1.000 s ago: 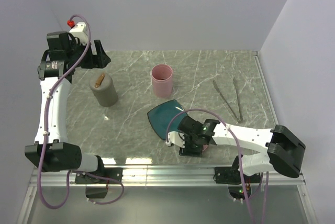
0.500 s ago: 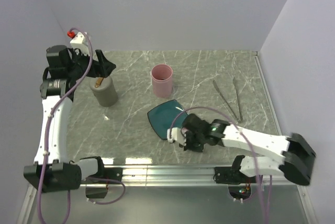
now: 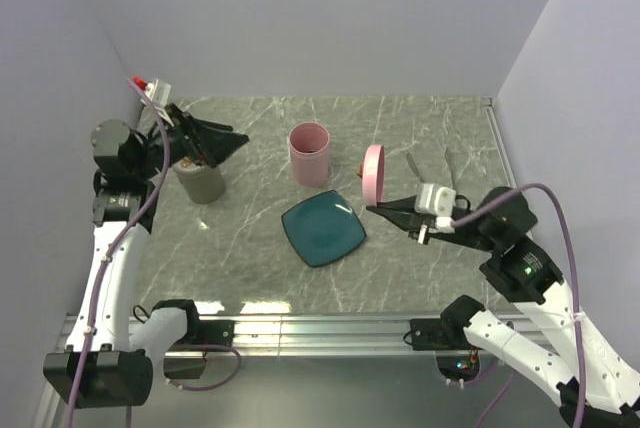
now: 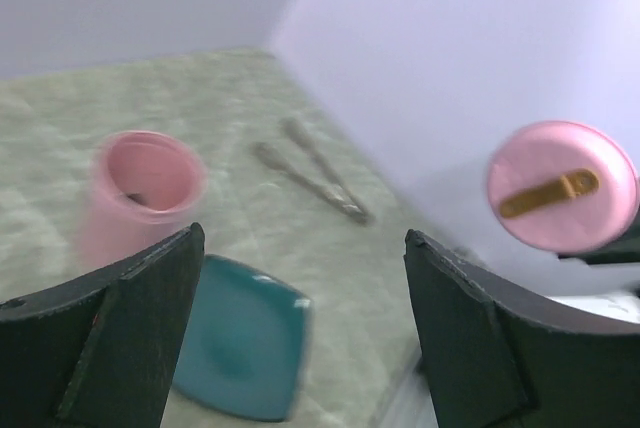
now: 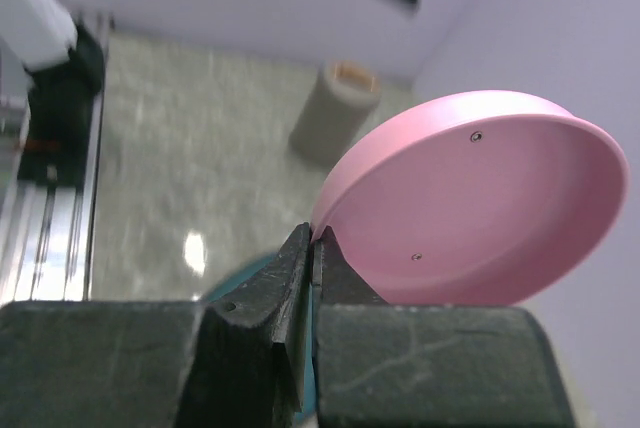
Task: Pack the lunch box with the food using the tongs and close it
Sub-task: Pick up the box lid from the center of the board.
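Note:
My right gripper [image 3: 373,207] is raised right of the teal plate and shut on the rim of a round pink lid [image 3: 372,173], which stands on edge. In the right wrist view the lid [image 5: 480,208] fills the frame above the pinched gripper [image 5: 312,238]. The open pink lunch box [image 3: 309,153] stands at mid table. The silver tongs [image 3: 411,164] lie at the back right, partly hidden behind my right wrist. My left gripper [image 3: 232,146] hangs open and empty above the grey container, looking across at the lunch box [image 4: 145,188], tongs [image 4: 310,168] and lid [image 4: 562,198]. No food shows plainly.
A grey cylindrical container [image 3: 200,180] with a brown strap on its lid stands at the left, under my left gripper. The teal square plate [image 3: 322,229] lies bare in front of the lunch box. Walls close in the back and the right side.
My right gripper has shut on the pink lid near the plate's front edge, then lifted it up. My left arm has swung up and turned over the grey container.

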Controlling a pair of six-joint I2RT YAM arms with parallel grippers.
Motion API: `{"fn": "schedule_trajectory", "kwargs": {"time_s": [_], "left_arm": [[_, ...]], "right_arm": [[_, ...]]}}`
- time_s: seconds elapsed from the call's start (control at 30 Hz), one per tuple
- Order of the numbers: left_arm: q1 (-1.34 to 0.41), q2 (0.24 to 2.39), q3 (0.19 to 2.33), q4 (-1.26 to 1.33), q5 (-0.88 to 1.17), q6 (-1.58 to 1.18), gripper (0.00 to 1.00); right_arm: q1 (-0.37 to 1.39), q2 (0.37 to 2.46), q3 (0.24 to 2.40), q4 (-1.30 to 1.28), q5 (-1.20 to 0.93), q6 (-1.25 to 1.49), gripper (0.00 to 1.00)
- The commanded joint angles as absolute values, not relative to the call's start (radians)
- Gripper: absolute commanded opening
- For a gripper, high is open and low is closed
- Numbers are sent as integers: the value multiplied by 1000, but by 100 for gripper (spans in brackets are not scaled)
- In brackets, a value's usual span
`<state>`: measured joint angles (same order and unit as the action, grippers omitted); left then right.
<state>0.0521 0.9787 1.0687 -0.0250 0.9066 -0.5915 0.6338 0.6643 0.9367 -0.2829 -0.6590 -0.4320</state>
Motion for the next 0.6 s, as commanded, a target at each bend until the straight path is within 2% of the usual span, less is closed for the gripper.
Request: {"fn": "schedule_trajectory", "kwargs": {"time_s": [0.0, 0.07, 0.1, 0.2, 0.57], "left_arm": [[5, 971, 980, 351, 1035, -946, 87], [-60, 968, 906, 515, 1040, -1084, 88], [-73, 966, 887, 652, 1039, -1116, 88], [-136, 980, 862, 826, 1054, -1154, 88], [-278, 1029, 793, 1028, 973, -1226, 83]], "right_arm": [[629, 684, 904, -13, -721, -356, 0], [629, 710, 913, 32, -745, -287, 0], [629, 742, 934, 73, -773, -244, 0], [627, 814, 983, 154, -842, -63, 0], [627, 948, 1042, 440, -857, 421, 0]]}}
